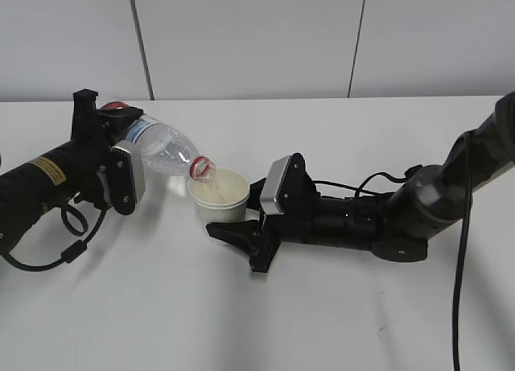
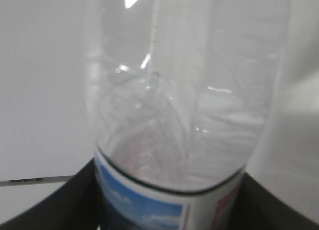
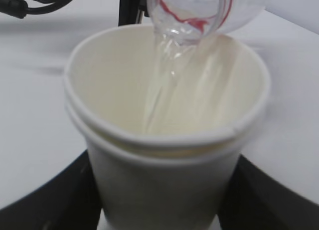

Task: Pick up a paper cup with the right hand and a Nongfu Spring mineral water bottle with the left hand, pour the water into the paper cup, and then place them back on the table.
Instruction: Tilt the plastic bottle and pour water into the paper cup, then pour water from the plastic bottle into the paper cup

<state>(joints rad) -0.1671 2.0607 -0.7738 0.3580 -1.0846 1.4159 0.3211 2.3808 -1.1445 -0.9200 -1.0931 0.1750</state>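
Between the jaws of the left hand [image 1: 121,174], at the left of the exterior frame, sits the labelled body of the water bottle [image 1: 165,150], gripped and tipped nearly flat. Its open neck hangs just over the rim of the paper cup [image 1: 217,195] at centre frame. The right hand [image 1: 256,226] reaches in from the right, its jaws closed on the cup's lower wall; the right wrist view shows what looks like two nested rims. Water [image 3: 162,80] runs down the cup's inside wall.

To pour well, I would keep the neck inside the rim and tilt slowly, with the cup kept level. The table [image 1: 257,323] lies open in front and to both sides for setting both down.
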